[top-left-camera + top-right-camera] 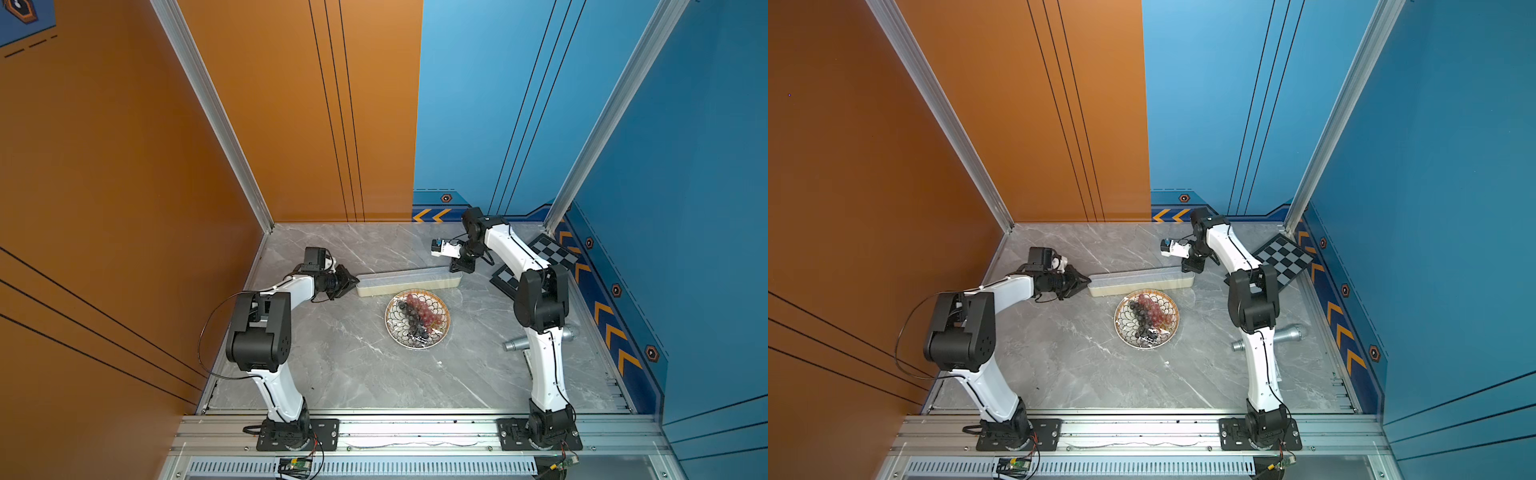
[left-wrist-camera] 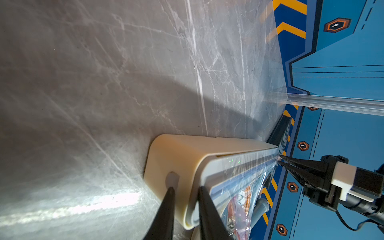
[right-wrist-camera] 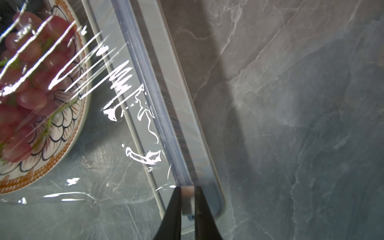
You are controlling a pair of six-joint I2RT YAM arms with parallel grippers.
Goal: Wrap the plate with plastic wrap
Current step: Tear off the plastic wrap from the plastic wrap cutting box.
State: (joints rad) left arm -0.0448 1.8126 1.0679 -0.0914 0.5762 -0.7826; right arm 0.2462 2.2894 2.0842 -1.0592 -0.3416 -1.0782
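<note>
One plate (image 1: pixel 417 319): white, dark scale pattern, orange rim. It holds red and dark grapes (image 1: pixel 420 311) and sits mid table (image 1: pixel 353 365), just beside one cream dispenser box (image 1: pixel 409 280). Plastic wrap (image 3: pixel 116 83), clear with glinting creases, runs from the box track over the plate. Right gripper (image 3: pixel 187 189) is pinched on the track's small slider (image 3: pixel 188 199). Left gripper (image 2: pixel 186 188) stands narrow at the box's other end; can't tell if it grips. One chessboard (image 1: pixel 552 253) and one grey cylinder (image 1: pixel 513 344), both partly behind the right arm (image 1: pixel 540 299).
</note>
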